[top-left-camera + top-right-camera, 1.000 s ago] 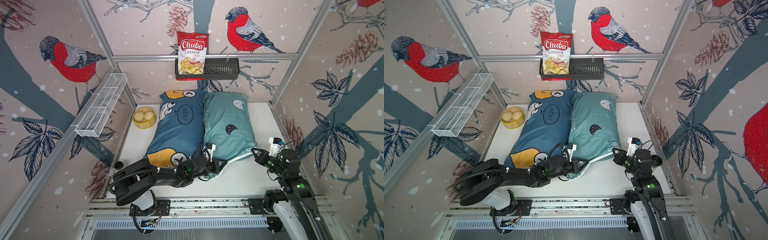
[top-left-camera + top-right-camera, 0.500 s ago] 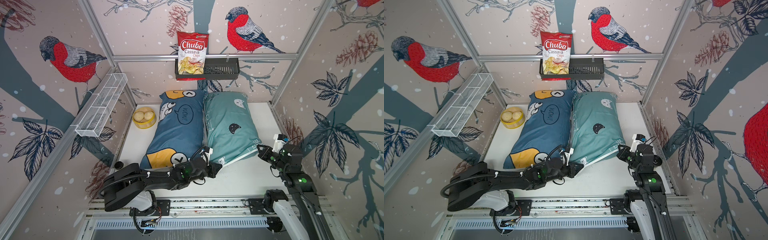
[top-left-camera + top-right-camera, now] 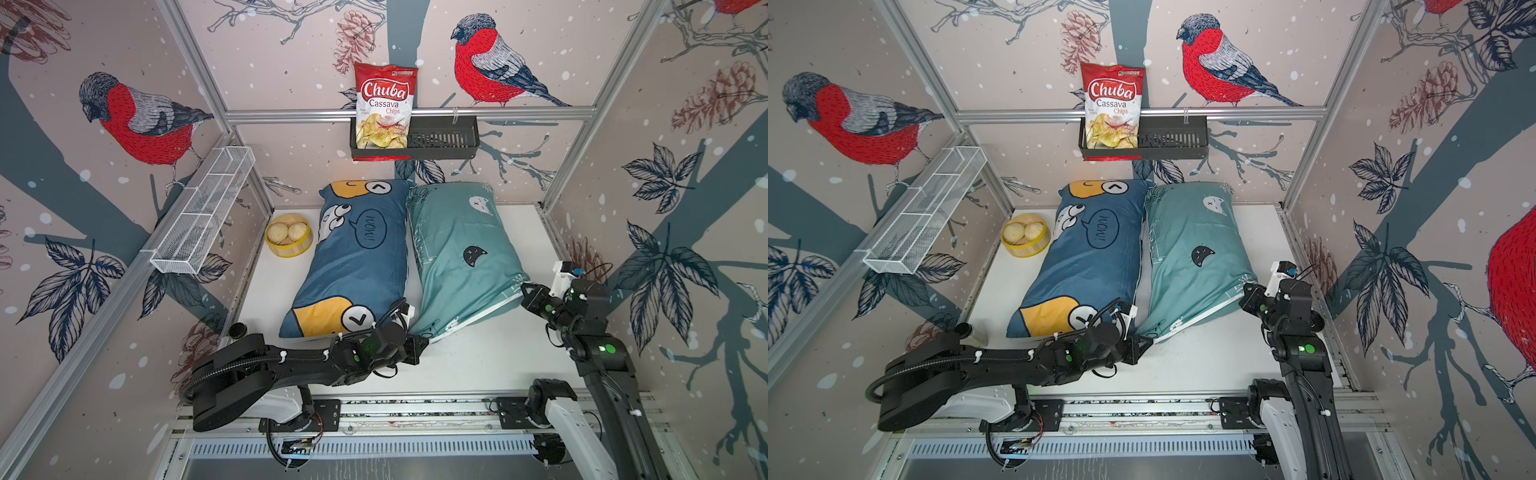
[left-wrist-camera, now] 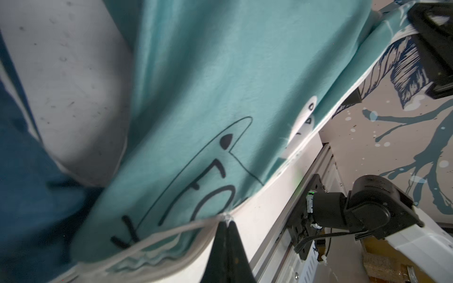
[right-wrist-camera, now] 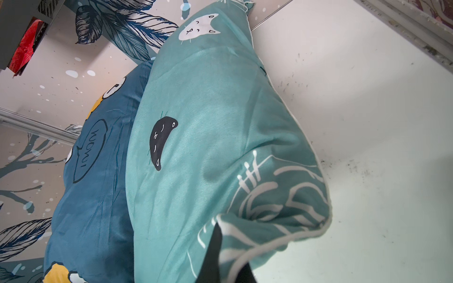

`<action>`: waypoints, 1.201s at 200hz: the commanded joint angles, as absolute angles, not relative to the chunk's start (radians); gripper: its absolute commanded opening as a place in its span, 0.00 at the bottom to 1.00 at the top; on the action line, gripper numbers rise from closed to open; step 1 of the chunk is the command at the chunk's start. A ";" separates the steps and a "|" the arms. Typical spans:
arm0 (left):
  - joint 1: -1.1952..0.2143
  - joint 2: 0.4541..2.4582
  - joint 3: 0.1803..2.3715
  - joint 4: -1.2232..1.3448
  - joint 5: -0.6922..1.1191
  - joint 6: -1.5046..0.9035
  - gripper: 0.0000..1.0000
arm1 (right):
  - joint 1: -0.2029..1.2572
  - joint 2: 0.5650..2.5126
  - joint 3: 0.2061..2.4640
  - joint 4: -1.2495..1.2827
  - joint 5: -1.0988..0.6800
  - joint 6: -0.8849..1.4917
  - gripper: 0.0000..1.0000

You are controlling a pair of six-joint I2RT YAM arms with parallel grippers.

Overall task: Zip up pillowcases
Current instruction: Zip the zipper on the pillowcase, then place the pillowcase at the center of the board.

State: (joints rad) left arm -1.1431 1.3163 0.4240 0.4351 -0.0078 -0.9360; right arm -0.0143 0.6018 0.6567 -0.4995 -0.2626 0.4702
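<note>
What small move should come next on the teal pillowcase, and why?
Probably draw the left gripper slightly away from the right gripper along the near edge. Both are shut on the two near corners of the teal pillowcase, its edge stretched straight between them; the left wrist view shows edge layers loose beside the tips. Whether the zip is closed cannot be seen.

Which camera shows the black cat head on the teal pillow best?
The right wrist view: the black cat head is close and large. Both top views show it small; the left wrist view misses it.
</note>
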 commanded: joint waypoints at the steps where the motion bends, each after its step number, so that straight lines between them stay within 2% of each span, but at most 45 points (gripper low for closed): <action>1: -1.144 1.300 0.404 0.354 -0.042 -0.941 0.00 | -0.033 0.607 0.683 -0.422 -0.226 0.425 0.00; 37: -1.144 1.269 0.385 0.274 -0.093 -0.932 0.00 | -0.089 0.619 0.719 -0.456 -0.227 0.386 0.00; 100: -1.145 1.244 0.394 0.295 -0.089 -0.914 0.00 | -0.124 0.621 0.683 -0.465 -0.314 0.365 0.00; 106: -1.144 1.227 0.402 0.285 -0.093 -0.906 0.00 | -0.122 0.622 0.682 -0.473 -0.313 0.354 0.09; 116: -1.144 1.195 0.425 0.249 -0.107 -0.881 0.18 | -0.110 0.619 0.688 -0.487 -0.281 0.346 0.33; 134: -1.144 1.125 0.495 0.132 -0.167 -0.808 0.57 | -0.096 0.619 0.720 -0.508 -0.219 0.338 0.89; 140: -1.144 1.100 0.523 0.089 -0.196 -0.781 0.64 | -0.092 0.624 0.733 -0.510 -0.203 0.334 1.00; 161: -1.142 1.015 0.591 -0.014 -0.330 -0.662 0.84 | -0.090 0.652 0.761 -0.470 -0.202 0.341 1.00; 187: -1.080 0.946 0.640 -0.081 -0.475 -0.521 0.97 | -0.068 0.754 0.774 -0.378 -0.219 0.357 1.00; 215: -0.905 0.918 0.635 -0.079 -0.581 -0.423 0.99 | -0.043 0.938 0.793 -0.262 -0.184 0.322 1.00; 240: -0.741 0.907 0.574 -0.003 -0.541 -0.395 0.99 | -0.043 1.106 0.824 -0.178 -0.238 0.308 1.00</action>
